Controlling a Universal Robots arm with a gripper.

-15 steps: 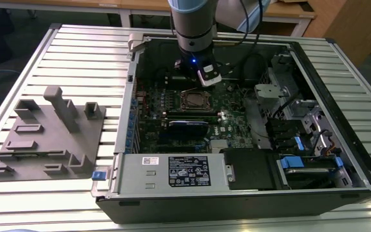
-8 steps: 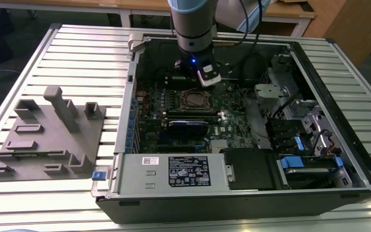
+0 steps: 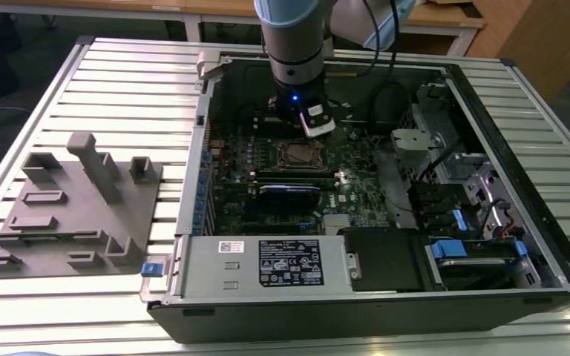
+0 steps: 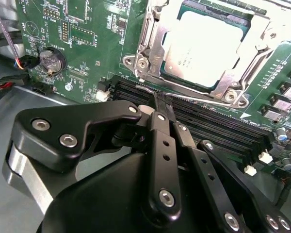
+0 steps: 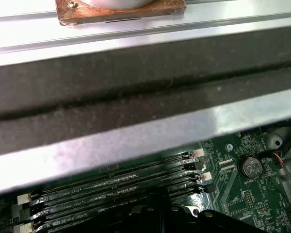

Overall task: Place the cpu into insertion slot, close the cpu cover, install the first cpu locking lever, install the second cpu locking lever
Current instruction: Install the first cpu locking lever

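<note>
cpu [image 4: 203,48] seated under cpu cover [image 4: 153,43]; my end effector [image 4: 161,99], fingers closed narrow, sits at the locking lever [image 4: 208,98], so i'd push evenly, no slipping.

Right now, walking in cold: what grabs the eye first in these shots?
In the exterior view, the arm plunges into the open computer case on the slatted table, with a grey fixture tray at the exterior view's left. In the second wrist view, the cpu sits under the closed cpu cover, and the gripper is shut, its tips at a thin lever wire beside the memory slots.
</note>
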